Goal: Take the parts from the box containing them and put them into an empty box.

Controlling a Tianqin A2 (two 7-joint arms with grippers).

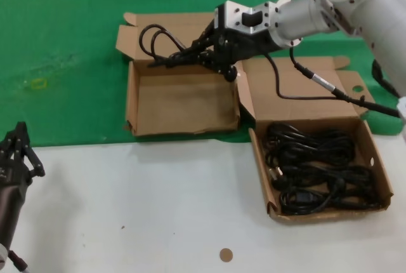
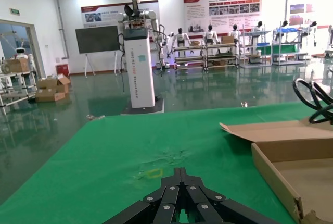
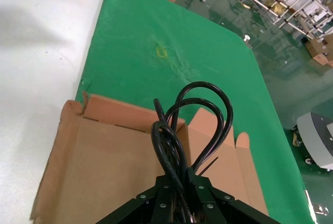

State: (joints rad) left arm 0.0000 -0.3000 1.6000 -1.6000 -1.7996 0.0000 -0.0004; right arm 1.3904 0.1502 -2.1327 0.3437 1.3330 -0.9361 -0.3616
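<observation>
My right gripper is shut on a coiled black power cable and holds it over the far edge of the empty cardboard box at centre left. In the right wrist view the cable's loops stick out past the closed fingers, above the box floor. The box containing the remaining cables sits at right, with several coiled black cables inside. My left gripper is shut and empty, held raised at the near left; it also shows in the left wrist view.
A green cloth covers the far half of the table and the near half is white. Both boxes have their lids folded open toward the far side. A small brown disc lies near the front edge.
</observation>
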